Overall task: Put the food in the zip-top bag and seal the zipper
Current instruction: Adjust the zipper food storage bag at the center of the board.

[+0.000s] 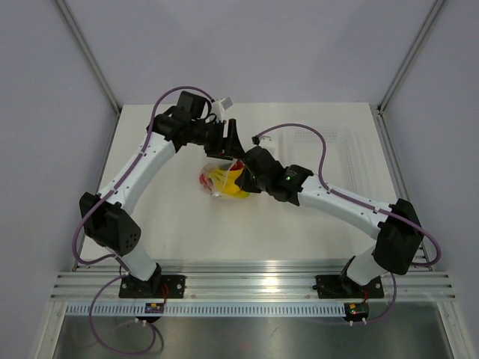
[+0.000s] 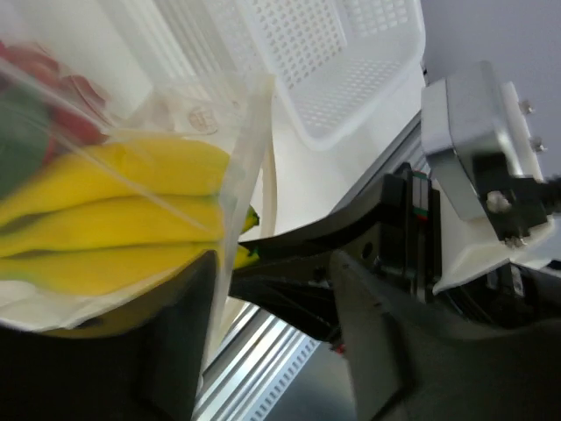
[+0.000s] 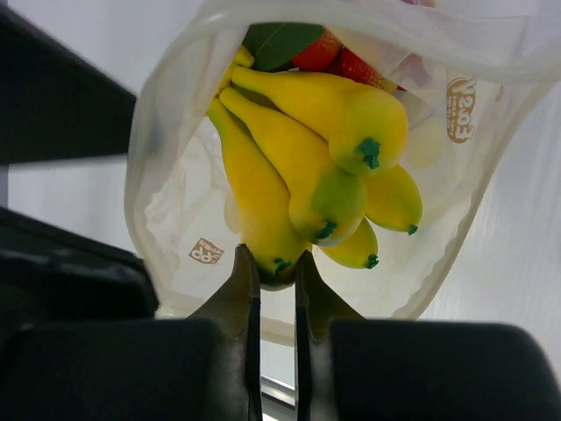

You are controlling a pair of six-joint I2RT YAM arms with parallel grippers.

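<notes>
The zip-top bag (image 1: 217,192) lies at the table's middle with the food inside: yellow bananas (image 1: 230,184) and red strawberries (image 1: 205,180). In the right wrist view I look into the bag (image 3: 171,167) at the bananas (image 3: 307,167), with the strawberries (image 3: 337,57) behind. My right gripper (image 3: 273,259) is nearly closed on the bag's lower rim, just below a banana tip. In the left wrist view my left gripper (image 2: 272,263) stands open. The bag's clear edge strip, the zipper (image 2: 248,145), runs along its left finger (image 2: 175,351), with the bananas (image 2: 114,210) beside it.
A white perforated tray (image 2: 351,70) stands to the right of the bag, seen at the back right of the table (image 1: 333,142). The right arm (image 2: 478,132) crosses close in front of my left gripper. A metal rail (image 1: 254,288) runs along the near edge.
</notes>
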